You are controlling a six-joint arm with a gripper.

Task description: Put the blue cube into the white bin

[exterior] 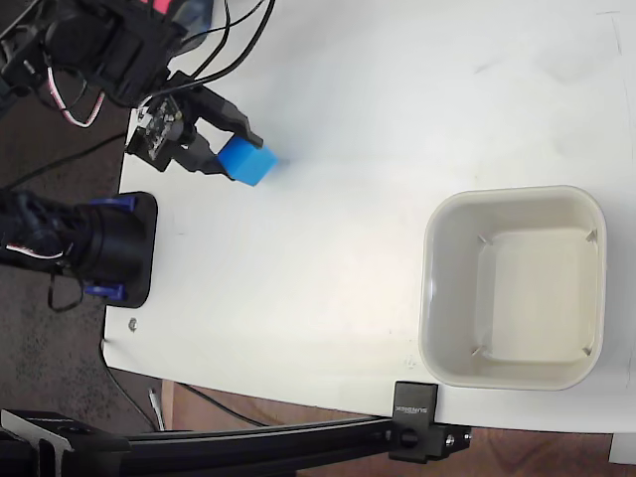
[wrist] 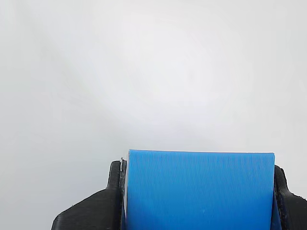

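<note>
You've got the black two-finger claw (exterior: 231,147) clamped on the small bright sky-blue matte cube (exterior: 247,161): in the fixed view one black finger sits on the cube's upper side and the other on its lower-left side, and the cube sticks out past the fingertips toward the right. In the wrist view the same blue cube (wrist: 199,189) fills the bottom centre of the frame with a black finger (wrist: 103,203) pressed against its left face and another against its right face at the frame edge, so the grip is on two opposite faces. Cube is at the upper left of the white bench (exterior: 328,248) in the fixed view, near the bench's left edge; you can't tell from either view whether it rests on the bench surface or is just off it. The wrist view shows only plain white bench (wrist: 153,72) beyond the cube. The off-white square plastic bin with rounded corners and thick rim (exterior: 432,298) sits at the lower right of the bench in the fixed view, well apart from the cube, open side up, small ribs visible at its inner corners, nothing inside it. The black arm with its cables (exterior: 99,45) comes in from the top left corner. A black base with blue fittings (exterior: 109,248) sits at the bench's left edge, and a black clamp on a rail (exterior: 417,432) grips the lower edge just left of the bin.
</note>
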